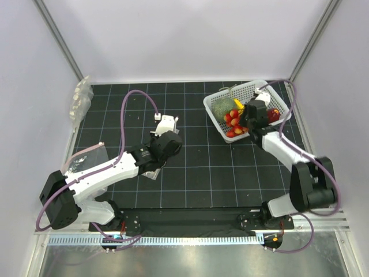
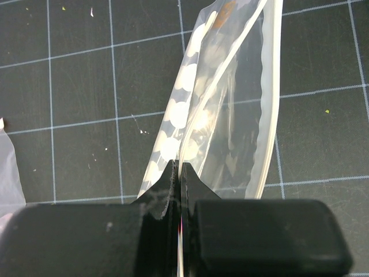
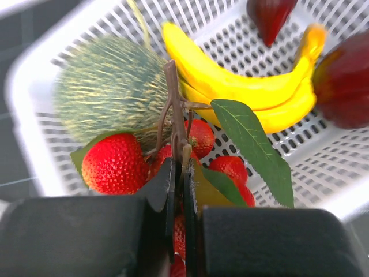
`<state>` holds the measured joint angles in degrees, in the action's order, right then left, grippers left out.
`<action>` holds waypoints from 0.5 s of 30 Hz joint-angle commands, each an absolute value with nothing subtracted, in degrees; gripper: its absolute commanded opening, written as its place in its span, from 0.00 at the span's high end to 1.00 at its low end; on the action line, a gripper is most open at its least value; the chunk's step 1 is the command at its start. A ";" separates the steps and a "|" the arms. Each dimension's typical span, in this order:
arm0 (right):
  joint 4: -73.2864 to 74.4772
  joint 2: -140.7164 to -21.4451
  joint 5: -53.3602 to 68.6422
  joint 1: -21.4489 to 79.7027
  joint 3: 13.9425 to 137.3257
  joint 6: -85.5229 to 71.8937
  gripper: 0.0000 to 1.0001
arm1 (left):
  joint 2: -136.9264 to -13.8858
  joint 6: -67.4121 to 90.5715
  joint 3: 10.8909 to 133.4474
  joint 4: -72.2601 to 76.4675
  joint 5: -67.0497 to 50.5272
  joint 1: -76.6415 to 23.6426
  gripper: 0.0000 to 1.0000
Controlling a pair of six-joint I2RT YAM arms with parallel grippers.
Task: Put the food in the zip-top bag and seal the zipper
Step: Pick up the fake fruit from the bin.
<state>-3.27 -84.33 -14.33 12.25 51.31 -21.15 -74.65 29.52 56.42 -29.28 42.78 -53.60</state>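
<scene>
A black mat [image 1: 196,173] ruled with thin white grid lines covers the table. Plain walls (white, faintly lilac) close it in on three sides: a back wall [image 1: 190,34], a left wall [image 1: 29,86] and a right wall [image 1: 346,69]. A grey post [image 1: 58,40] slants up the back left corner, and a second post [image 1: 313,40] up the back right. Seen close in the left wrist view, the mat carries small white specks [image 2: 91,11]. At the near edge lie a black plate [image 1: 190,218], a white toothed strip [image 1: 190,240] and a brushed metal sheet [image 1: 190,262]. The light is soft and even, and the shadows are faint.
</scene>
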 commanded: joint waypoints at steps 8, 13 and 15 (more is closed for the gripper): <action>-10.27 -61.97 -7.58 13.80 45.71 -23.56 0.99 | -74.80 29.44 58.18 -28.21 43.15 -53.79 1.00; -17.30 -59.15 6.04 16.07 43.07 -22.42 0.99 | -74.10 29.18 58.27 -28.48 43.68 -53.79 1.00; -20.47 -59.24 13.57 17.74 42.72 -21.80 0.99 | -73.65 29.09 58.10 -28.56 43.77 -53.79 1.00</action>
